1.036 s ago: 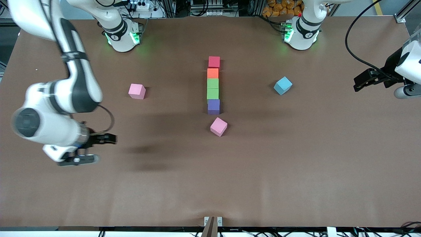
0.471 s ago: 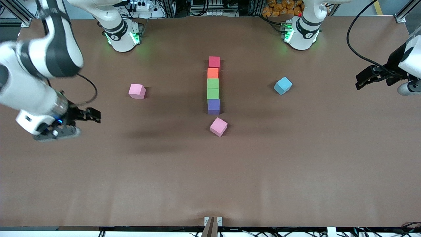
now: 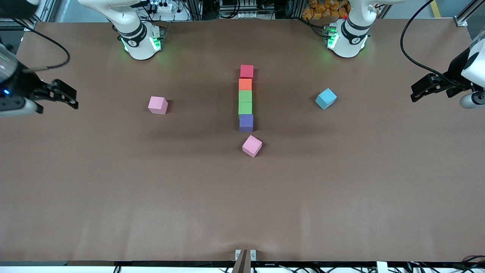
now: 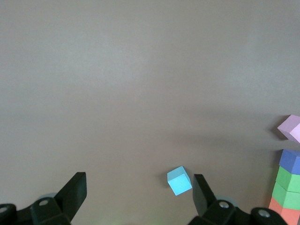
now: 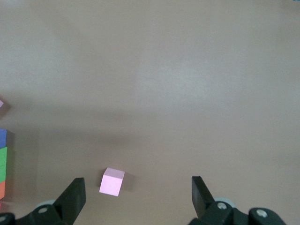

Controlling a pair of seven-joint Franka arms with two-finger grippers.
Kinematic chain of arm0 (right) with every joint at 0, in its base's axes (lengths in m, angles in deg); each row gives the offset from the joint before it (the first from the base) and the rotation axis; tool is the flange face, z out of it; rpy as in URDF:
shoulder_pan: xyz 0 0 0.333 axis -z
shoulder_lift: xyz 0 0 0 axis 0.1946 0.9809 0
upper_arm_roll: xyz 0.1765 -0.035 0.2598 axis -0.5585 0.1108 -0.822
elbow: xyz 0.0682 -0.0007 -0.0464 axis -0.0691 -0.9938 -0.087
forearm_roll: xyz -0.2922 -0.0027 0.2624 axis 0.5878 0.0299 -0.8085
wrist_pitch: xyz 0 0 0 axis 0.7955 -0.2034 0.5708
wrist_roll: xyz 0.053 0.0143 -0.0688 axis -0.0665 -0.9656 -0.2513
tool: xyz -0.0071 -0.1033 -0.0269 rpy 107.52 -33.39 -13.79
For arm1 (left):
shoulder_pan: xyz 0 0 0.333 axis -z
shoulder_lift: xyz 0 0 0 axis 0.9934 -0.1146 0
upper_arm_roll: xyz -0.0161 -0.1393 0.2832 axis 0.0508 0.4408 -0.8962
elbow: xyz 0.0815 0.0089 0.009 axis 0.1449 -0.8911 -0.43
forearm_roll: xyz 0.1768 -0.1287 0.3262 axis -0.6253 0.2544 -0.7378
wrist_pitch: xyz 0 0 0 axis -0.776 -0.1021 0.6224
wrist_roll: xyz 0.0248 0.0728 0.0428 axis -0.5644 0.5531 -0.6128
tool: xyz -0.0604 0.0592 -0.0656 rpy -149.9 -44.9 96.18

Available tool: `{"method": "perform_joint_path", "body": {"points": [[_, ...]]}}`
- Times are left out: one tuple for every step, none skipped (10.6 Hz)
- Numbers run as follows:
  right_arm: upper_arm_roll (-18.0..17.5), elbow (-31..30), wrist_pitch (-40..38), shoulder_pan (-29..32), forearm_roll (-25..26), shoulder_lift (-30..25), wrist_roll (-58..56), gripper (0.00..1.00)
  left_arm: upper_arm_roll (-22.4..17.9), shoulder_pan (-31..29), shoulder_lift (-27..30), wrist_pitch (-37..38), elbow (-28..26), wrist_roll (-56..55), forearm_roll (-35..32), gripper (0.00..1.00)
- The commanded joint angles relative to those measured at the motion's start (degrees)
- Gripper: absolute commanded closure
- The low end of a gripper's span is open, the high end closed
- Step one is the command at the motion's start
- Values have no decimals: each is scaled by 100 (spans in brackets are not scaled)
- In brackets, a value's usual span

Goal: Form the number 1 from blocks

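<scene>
A straight column of blocks runs down the table's middle: red [image 3: 246, 71], orange [image 3: 245, 83], two green [image 3: 245, 96] [image 3: 245, 108], then purple [image 3: 246, 122] nearest the front camera. A tilted pink block [image 3: 252, 145] lies just nearer than the purple one, apart from it. Another pink block [image 3: 157, 105] [image 5: 111, 182] sits toward the right arm's end, a light blue block [image 3: 326, 98] [image 4: 179, 180] toward the left arm's end. My right gripper [image 3: 66, 97] [image 5: 138, 197] is open and empty above the table's edge at its end. My left gripper [image 3: 422, 89] [image 4: 139, 194] is open and empty above its own end.
The arm bases [image 3: 141, 42] [image 3: 346, 40] stand at the edge farthest from the front camera. Brown table surface [image 3: 242, 204] stretches bare nearer the front camera. A small bracket [image 3: 245, 254] sits at the nearest edge.
My right arm has swung up and away from the middle toward its end of the table, gripper still open. The left gripper has barely shifted. No block has moved.
</scene>
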Motion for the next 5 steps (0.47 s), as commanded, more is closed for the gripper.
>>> {"method": "perform_joint_path", "body": {"points": [[-40,224,-217,91,-84,-49,-59,0,-56,31,14,122,82,134,56,0],[-41,233,-226,74,-111,-85,-50,0,-56,31,14,122,82,134,47,0],[-41,224,-260,82,-111,-128,-94,0,-65,31,14,122,82,134,47,0],[-41,224,-339,91,-111,-146,-103,0,-65,31,14,122,82,134,47,0],[-41,215,-366,83,-111,-146,-103,0,-65,31,14,122,82,142,47,0]]}}
